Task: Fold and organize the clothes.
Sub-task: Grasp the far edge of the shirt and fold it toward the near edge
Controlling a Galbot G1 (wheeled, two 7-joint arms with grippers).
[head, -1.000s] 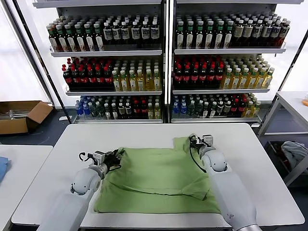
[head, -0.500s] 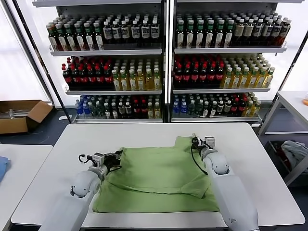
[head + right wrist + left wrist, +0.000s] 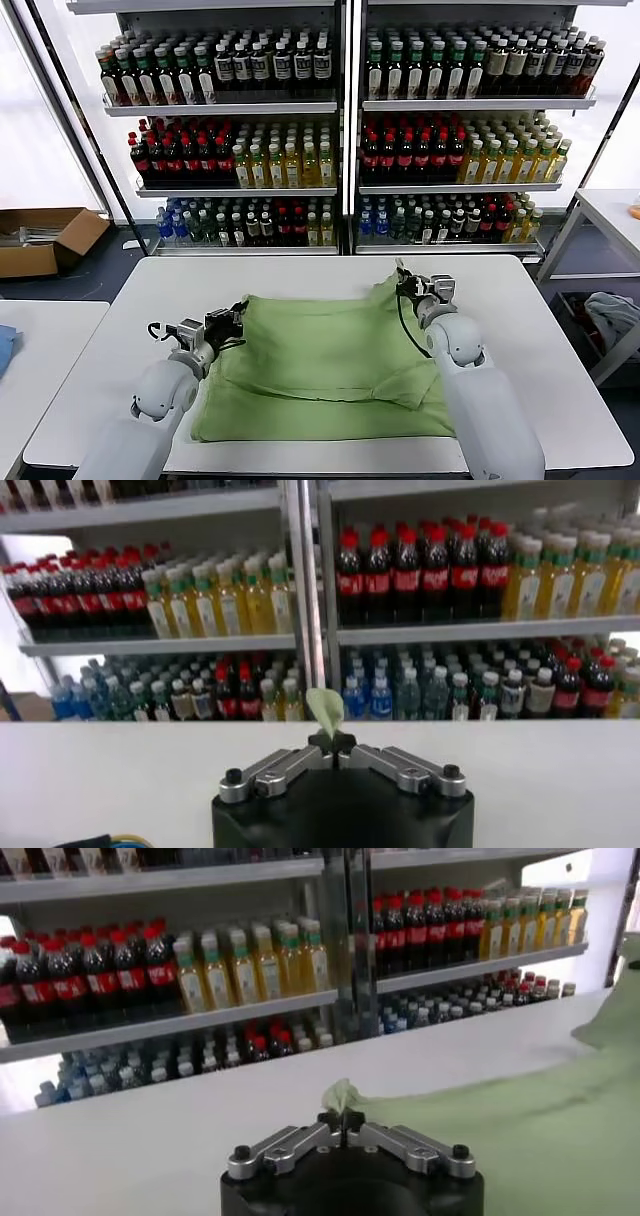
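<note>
Head view: light green polo shirt (image 3: 325, 365) lies on the white table (image 3: 300, 280), partly folded, with one side already doubled inward and the near hem flat at the front edge. The left gripper (image 3: 226, 322) is pinched on the shirt's far left corner and the right gripper (image 3: 404, 285) on its far right corner; both corners are raised off the table, so the far edge hangs stretched between them. Judged from this, the side folds are done and the lengthwise fold, far edge over to near hem, is only starting; final squaring and placement remain. Against the earlier frames, both grippers have closed and risen, and the far edge that lay slack on the table is now taut and lifted. Left wrist view: the left gripper (image 3: 341, 1120) has its fingers pressed together, a tuft of green fabric standing out between the tips, the shirt trailing off over the table. Right wrist view: the right gripper (image 3: 332, 746) is likewise pressed together on a small tuft of the shirt (image 3: 325, 708), bottle shelves (image 3: 450, 630) beyond.
</note>
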